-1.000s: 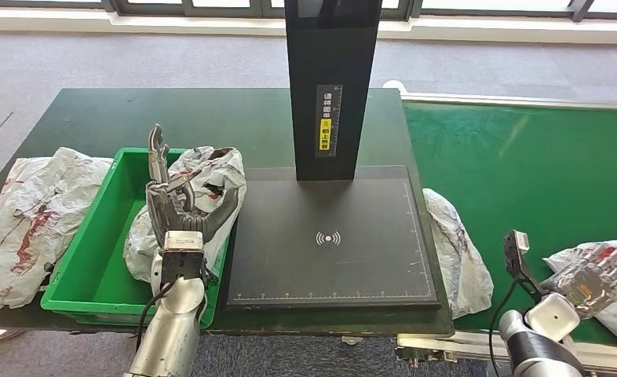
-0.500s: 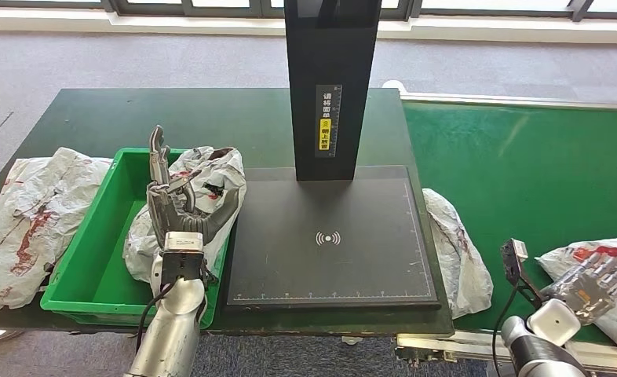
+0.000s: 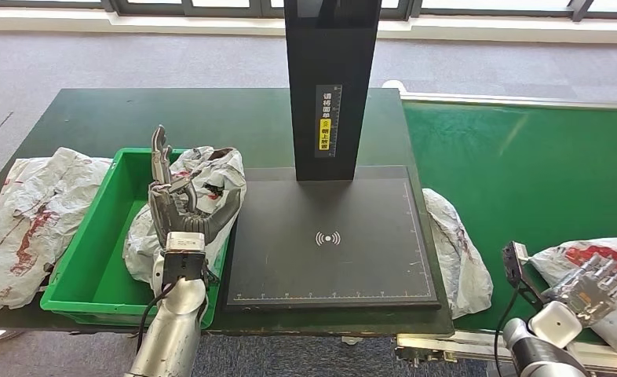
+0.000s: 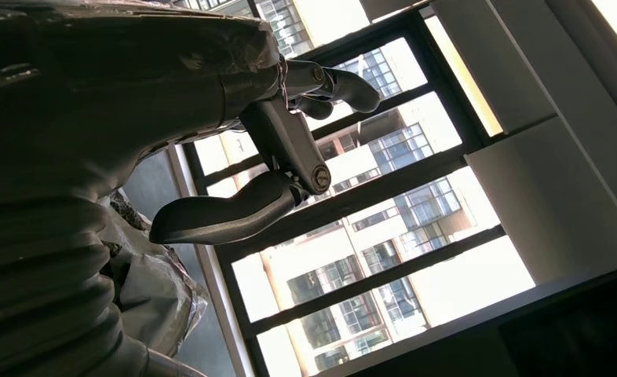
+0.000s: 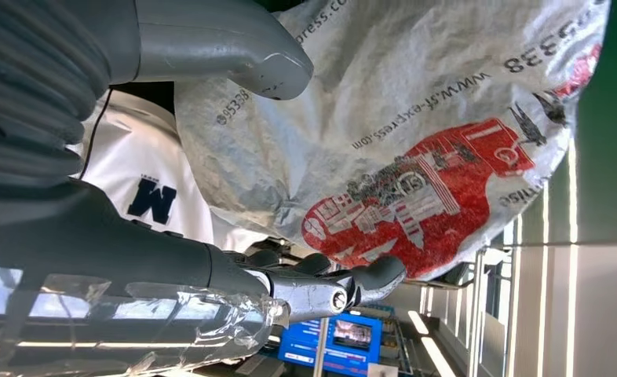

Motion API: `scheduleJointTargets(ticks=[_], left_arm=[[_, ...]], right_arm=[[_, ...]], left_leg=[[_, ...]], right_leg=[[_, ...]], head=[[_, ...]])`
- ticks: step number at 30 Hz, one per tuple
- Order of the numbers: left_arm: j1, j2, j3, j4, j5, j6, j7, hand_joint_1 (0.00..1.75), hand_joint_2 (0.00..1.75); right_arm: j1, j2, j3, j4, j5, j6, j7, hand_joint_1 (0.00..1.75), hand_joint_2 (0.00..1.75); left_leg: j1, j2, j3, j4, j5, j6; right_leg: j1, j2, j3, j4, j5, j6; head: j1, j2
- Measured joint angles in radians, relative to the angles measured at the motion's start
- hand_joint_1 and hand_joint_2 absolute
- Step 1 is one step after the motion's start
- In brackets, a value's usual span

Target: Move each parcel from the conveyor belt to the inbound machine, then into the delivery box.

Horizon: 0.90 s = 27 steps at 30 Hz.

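- The right hand (image 3: pixel 596 284) rests on a parcel (image 3: pixel 604 259) on the belt (image 3: pixel 525 173); its fingers (image 5: pixel 321 287) and thumb are apart around the bag's edge, not clamped.
- The left hand (image 3: pixel 176 208) is above the box (image 3: pixel 93 259), fingers apart, holding nothing.
- Another bag (image 3: pixel 203 177) lies in the box.

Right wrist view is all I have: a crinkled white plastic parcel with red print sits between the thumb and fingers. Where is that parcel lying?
Observer: On the green conveyor belt, at its near right end. The right hand lies over the white plastic parcel with red print there.
Operator: Where is the inbound machine from there?
Observer: To the left of the belt. It is a flat black scanner plate with an upright black column, and a second white parcel lies between the plate and the belt.
Operator: And the left hand?
Observer: The left hand is raised, fingers apart, over the green plastic bin, which holds a third white parcel.
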Motion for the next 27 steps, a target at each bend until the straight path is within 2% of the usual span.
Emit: scheduleJointTargets(ticks=[21, 27], left_arm=[[-0.001, 0.000, 0.000, 0.020, -0.025, 0.010, 0.000, 0.00, 1.75], [-0.001, 0.000, 0.000, 0.025, -0.036, 0.020, 0.000, 0.00, 1.75]], right_arm=[[0.010, -0.017, -0.007, 0.017, 0.000, -0.011, 0.025, 0.00, 1.75], [0.038, -0.018, -0.058, -0.032, 0.000, -0.011, 0.027, 0.00, 1.75]], left_leg=[[0.000, 0.000, 0.000, 0.000, 0.000, 0.000], [0.000, 0.000, 0.000, 0.000, 0.000, 0.000]], right_leg=[[0.000, 0.000, 0.000, 0.000, 0.000, 0.000], [0.000, 0.000, 0.000, 0.000, 0.000, 0.000]], head=[[0.000, 0.000], [0.000, 0.000]])
